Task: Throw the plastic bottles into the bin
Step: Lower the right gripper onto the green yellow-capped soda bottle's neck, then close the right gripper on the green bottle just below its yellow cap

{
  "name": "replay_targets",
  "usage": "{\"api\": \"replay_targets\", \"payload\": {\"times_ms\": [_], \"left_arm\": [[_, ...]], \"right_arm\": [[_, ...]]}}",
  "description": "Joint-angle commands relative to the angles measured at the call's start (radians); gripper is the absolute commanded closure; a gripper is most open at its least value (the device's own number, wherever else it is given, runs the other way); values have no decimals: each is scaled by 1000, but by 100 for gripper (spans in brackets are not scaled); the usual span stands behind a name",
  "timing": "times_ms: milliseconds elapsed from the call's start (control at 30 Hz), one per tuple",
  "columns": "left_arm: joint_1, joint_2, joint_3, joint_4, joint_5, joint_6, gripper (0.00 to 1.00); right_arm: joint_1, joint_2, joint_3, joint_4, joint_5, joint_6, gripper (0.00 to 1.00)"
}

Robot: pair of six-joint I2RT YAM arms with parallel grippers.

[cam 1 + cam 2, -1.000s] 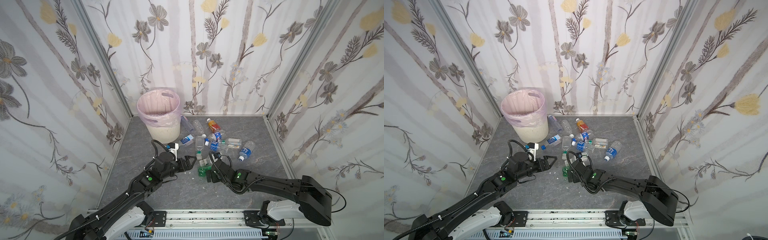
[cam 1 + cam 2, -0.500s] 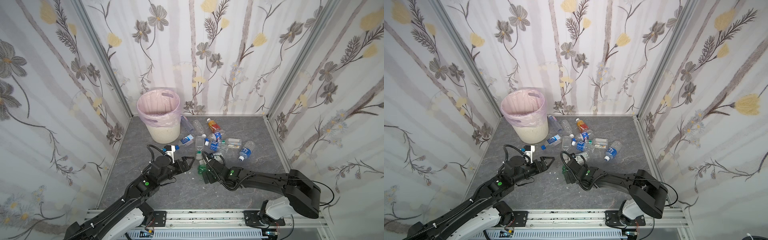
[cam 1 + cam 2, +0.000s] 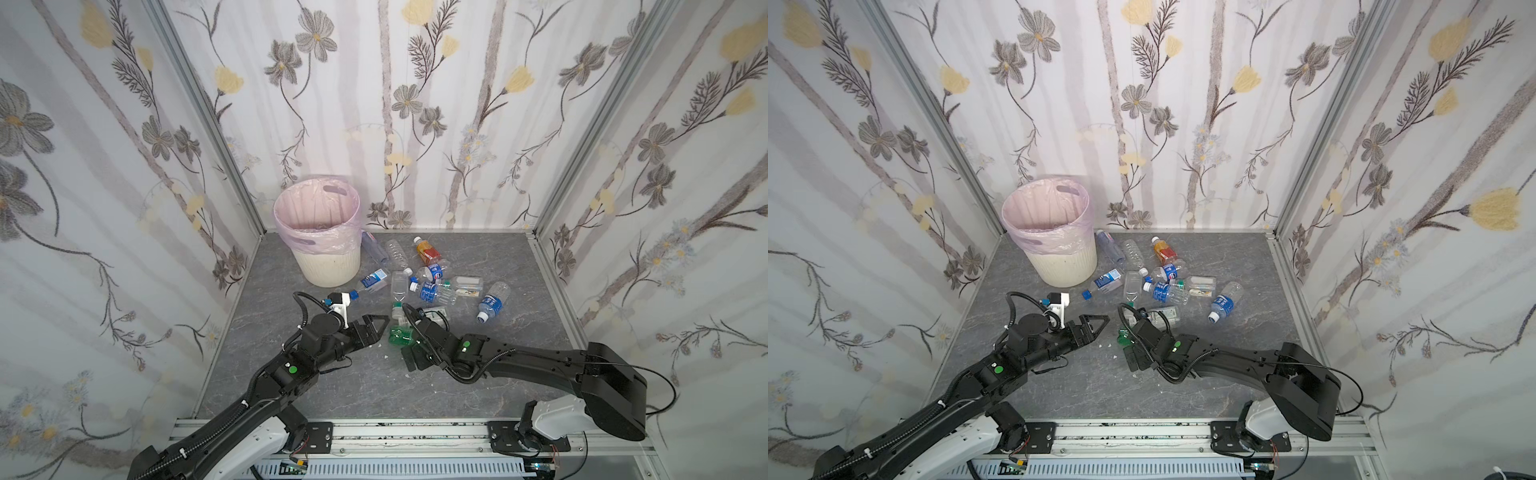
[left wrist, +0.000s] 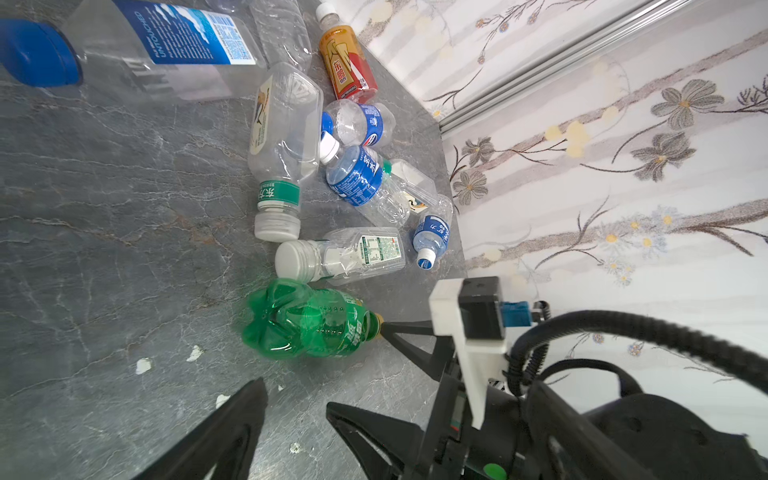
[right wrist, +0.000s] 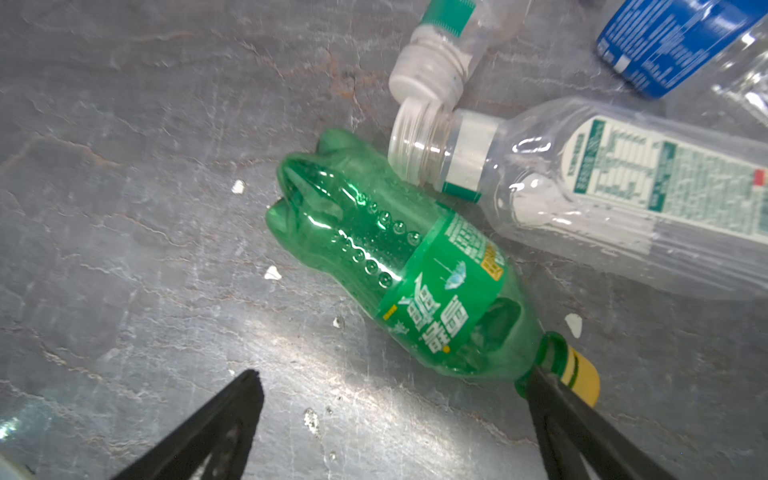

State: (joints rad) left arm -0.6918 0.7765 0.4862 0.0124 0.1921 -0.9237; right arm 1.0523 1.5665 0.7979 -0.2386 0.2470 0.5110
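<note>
My left end effector [image 3: 379,329] and right end effector [image 5: 392,374] wide, empty. Green plastic bottle [image 5: 374,249] lies on tabletop, well apart from cream pink-lined bin [image 3: 328,268]. Risk: right finger at its neck may skid it aside.

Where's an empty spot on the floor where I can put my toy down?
Bare floor lies between the lone blue-label bottle and the right wall, and along the near rail. Crowded: the bottle pile beside the bin, and around the green bottle in the middle.
</note>
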Motion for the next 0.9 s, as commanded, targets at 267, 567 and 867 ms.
{"api": "replay_targets", "payload": {"times_ms": [267, 567, 867], "left_arm": [[0, -20, -46, 31, -15, -24, 0], [0, -33, -51, 30, -20, -26, 0], [0, -13, -52, 30, -31, -23, 0]], "right_arm": [[-22, 75, 12, 50, 23, -74, 0], [-21, 132, 35, 75, -40, -108, 0], [-18, 120, 36, 89, -115, -78, 0]]}}
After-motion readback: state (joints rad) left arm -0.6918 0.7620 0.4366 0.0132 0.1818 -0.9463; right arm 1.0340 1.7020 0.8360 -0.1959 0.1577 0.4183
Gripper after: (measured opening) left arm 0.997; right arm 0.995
